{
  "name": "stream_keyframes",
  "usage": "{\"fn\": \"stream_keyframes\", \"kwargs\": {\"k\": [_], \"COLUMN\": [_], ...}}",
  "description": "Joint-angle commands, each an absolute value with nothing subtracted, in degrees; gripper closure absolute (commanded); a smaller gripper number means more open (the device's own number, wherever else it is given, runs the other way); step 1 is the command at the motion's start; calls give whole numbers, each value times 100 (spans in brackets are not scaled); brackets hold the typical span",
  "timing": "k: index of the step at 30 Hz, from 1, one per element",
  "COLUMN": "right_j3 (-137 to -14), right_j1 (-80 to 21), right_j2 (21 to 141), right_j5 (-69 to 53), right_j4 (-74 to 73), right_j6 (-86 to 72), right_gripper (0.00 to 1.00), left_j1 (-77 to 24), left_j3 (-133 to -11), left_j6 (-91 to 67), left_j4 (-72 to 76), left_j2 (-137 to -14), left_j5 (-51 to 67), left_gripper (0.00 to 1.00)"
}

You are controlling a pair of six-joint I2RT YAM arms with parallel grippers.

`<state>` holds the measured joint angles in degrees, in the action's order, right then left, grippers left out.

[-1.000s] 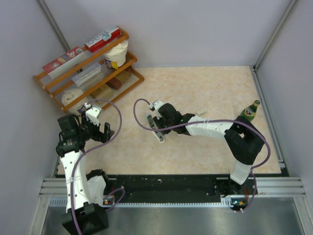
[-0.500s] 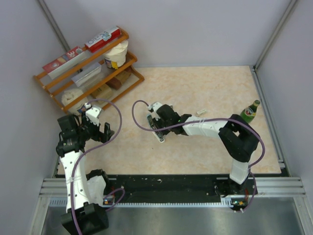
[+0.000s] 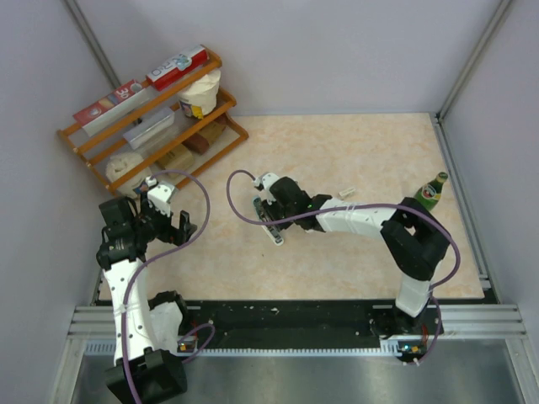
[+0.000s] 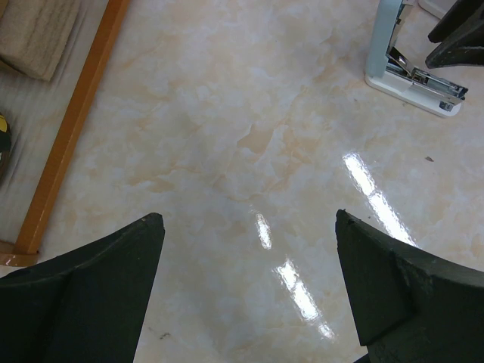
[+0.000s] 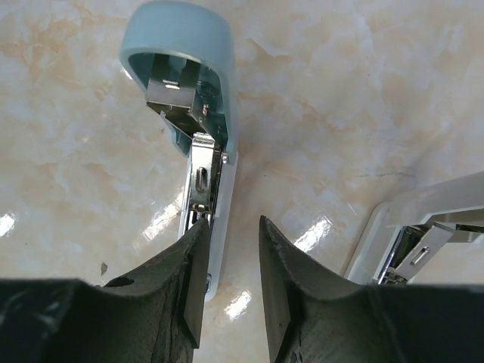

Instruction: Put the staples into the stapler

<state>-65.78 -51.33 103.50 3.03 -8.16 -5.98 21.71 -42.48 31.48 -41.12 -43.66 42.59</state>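
Observation:
A light-blue stapler [image 5: 198,113] stands open on the table, its lid raised upright and the metal staple rail [image 5: 200,178] bare. It also shows in the top view [image 3: 273,227] and the left wrist view [image 4: 412,76]. My right gripper [image 5: 233,227] hovers just over its white base with the jaws a narrow gap apart and nothing between them; the left finger overlaps the rail. A second white stapler [image 5: 423,234] lies to its right. The staples [image 3: 344,194] lie as a tiny white piece behind the right forearm. My left gripper [image 4: 249,227] is wide open and empty over bare table.
A wooden shelf [image 3: 152,118] with boxes and a cup stands at the back left; its orange frame [image 4: 72,128] shows in the left wrist view. A green bottle [image 3: 431,190] stands at the right edge. Grey walls enclose the table.
My right gripper has shifted slightly left over the opened stapler. The left arm has not moved.

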Motion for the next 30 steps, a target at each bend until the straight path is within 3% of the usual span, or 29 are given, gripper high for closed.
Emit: {"fn": "stream_keyframes", "kwargs": {"k": [1, 9, 16, 19, 24, 30], "right_j3": [-6899, -6926, -6882, -6646, -6627, -6469], "right_j1": [-5177, -5054, -4826, -4764, -4650, -4079], "right_j2": [9906, 9607, 9141, 8913, 8868, 8351], "right_j5": [500, 738, 1256, 1852, 2619, 1391], "right_j4": [-703, -712, -677, -169, 141, -289], "right_j6": [-352, -35, 764, 1019, 1379, 1477], "right_gripper": [67, 56, 22, 1, 1, 1], "left_j1": [2197, 2206, 2197, 2206, 2206, 2206], "left_j3": [-4210, -4210, -4210, -4210, -4201, -4482], "left_j6": [3208, 3217, 3252, 3243, 3217, 3269], "left_j4": [-3929, -3937, -3964, -3946, -3911, -4200], "left_j2": [-4342, -4342, -4342, -4359, -4377, -4368], "left_j5": [4342, 4368, 4403, 4430, 4368, 4648], "left_gripper": [1, 1, 1, 1, 1, 1]}}
